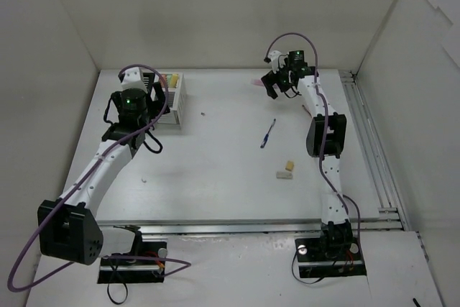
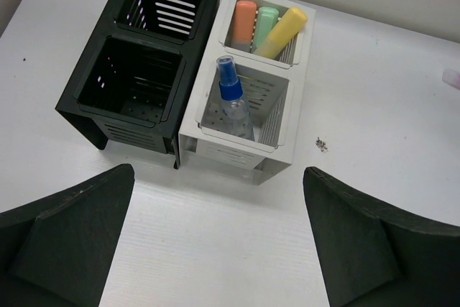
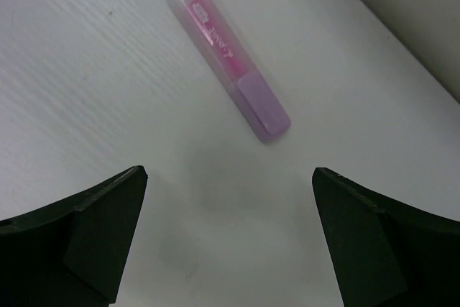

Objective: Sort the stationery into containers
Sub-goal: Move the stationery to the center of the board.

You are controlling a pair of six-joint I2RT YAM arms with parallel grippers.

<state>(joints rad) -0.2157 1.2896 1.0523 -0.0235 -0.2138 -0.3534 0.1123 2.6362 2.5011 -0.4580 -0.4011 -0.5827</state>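
Observation:
The black organizer (image 2: 136,70) and the white organizer (image 2: 251,84) stand joined at the table's back left. The white one (image 1: 175,97) holds orange-capped (image 2: 244,23), green-capped (image 2: 267,22) and yellow (image 2: 284,31) highlighters in its far cell and a blue-capped spray bottle (image 2: 231,98) in its near cell. The black one looks empty. My left gripper (image 2: 219,249) is open and empty just in front of them. My right gripper (image 3: 226,242) is open and empty above the table, just short of the pink highlighter (image 3: 228,55). A blue pen (image 1: 268,133) and two beige erasers (image 1: 287,170) lie mid-table.
The back wall runs close behind the pink highlighter (image 1: 255,82) and the right gripper (image 1: 273,84). A metal rail (image 1: 370,141) runs along the table's right side. A small dark speck (image 2: 321,144) lies to the right of the white organizer.

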